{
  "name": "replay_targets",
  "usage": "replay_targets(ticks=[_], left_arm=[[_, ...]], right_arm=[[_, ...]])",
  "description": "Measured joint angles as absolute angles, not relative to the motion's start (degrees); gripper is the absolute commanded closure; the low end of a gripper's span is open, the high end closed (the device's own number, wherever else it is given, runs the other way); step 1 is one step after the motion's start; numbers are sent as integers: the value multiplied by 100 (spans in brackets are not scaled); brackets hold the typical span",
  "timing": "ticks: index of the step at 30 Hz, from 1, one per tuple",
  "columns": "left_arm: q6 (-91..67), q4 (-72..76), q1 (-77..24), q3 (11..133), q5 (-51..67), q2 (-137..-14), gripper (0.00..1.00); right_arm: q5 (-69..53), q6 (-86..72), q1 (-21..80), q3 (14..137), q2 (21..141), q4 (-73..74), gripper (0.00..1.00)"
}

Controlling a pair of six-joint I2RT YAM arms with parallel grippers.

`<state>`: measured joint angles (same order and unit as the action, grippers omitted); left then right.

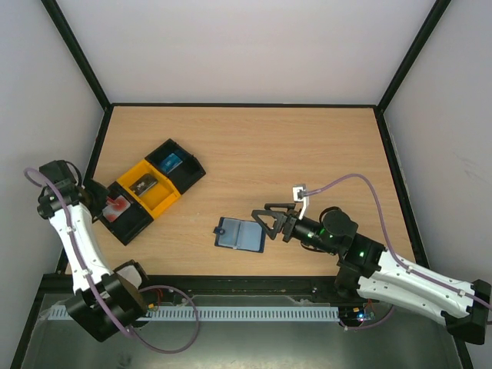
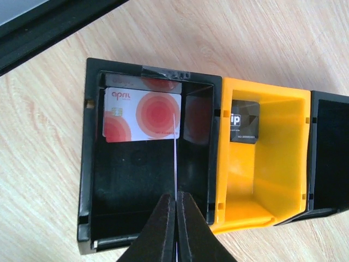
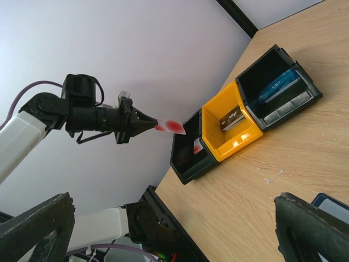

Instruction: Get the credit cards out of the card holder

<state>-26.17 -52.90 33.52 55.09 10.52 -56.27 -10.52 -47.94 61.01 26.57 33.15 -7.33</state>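
The navy card holder lies open on the table; one corner of it shows in the right wrist view. My right gripper is open and empty just right of it. My left gripper is shut on a pinkish-red credit card, seen edge-on in the left wrist view, and holds it above the near black tray. Another pinkish-red card lies in that tray. A blue card lies in the far black tray.
A yellow tray stands between the two black trays and holds a dark card. The three trays stand in a diagonal row at the table's left. Black frame rails and white walls bound the table.
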Motion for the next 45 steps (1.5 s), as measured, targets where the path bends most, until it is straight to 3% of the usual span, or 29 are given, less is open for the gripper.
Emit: replay_targets(ticks=[9,32,36,45], left_arm=[[-2309,-4707,3441,5085,1726,-6117,97],[-2080,-3380,3441,4687,1719,-7402,95],[-2082,-3236,3444,4689,1651,-7577,88],[-2176,-3153,3441,4689,1236,-7669,62]], right_arm=[[-1057,-4716,6075,2663,3146,-491,2],[-711,-4654,6071,2757,2877,-217,2],[-624,-4657,6069,2757,2829,-202,2],[-545,-4672,6064,2757,2856,-196,3]])
